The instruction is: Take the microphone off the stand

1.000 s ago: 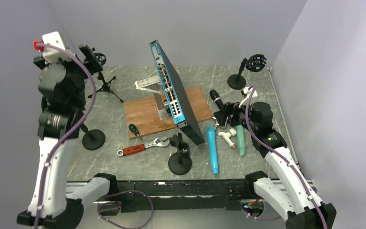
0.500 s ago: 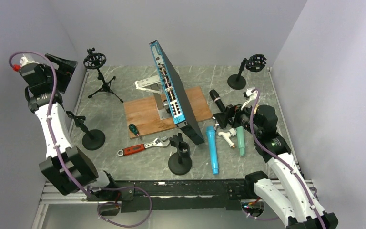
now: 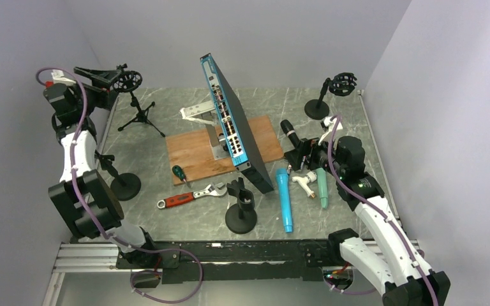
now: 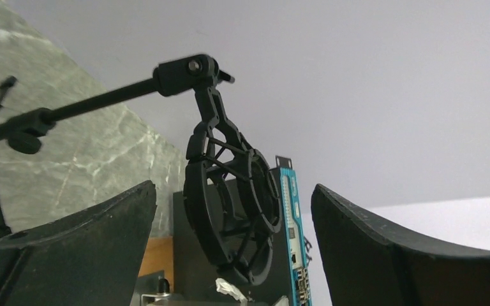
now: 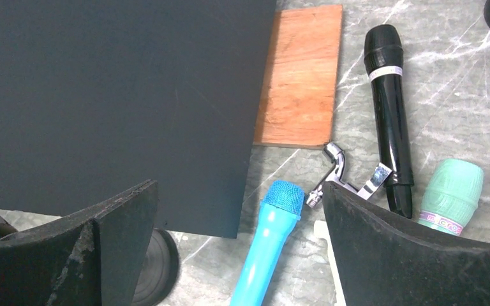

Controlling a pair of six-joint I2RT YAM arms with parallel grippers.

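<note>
A black tripod stand (image 3: 139,115) at the back left carries a round shock mount (image 3: 127,80) with an empty ring (image 4: 230,197). My left gripper (image 3: 105,80) hovers open just left of that mount, which shows between its fingers (image 4: 233,188) without touching them. Three microphones lie on the table at the right: a blue one (image 3: 284,201), a black one (image 3: 290,132) and a green one (image 3: 322,187). Above them my right gripper (image 3: 300,153) stands open. The blue microphone's head (image 5: 284,194) lies below its open jaws (image 5: 240,188).
A blue-edged network switch (image 3: 233,124) leans on a bracket over a wooden board (image 3: 194,153). Round-base stands are at the left (image 3: 122,185), front centre (image 3: 241,213) and back right (image 3: 319,105). A red-handled wrench (image 3: 188,196), a screwdriver (image 3: 180,173) and a white tap (image 3: 304,183) lie about.
My left arm swung from high near the camera out to the left wall, then brought its gripper level with the tripod's shock mount. The right gripper shifted only slightly.
</note>
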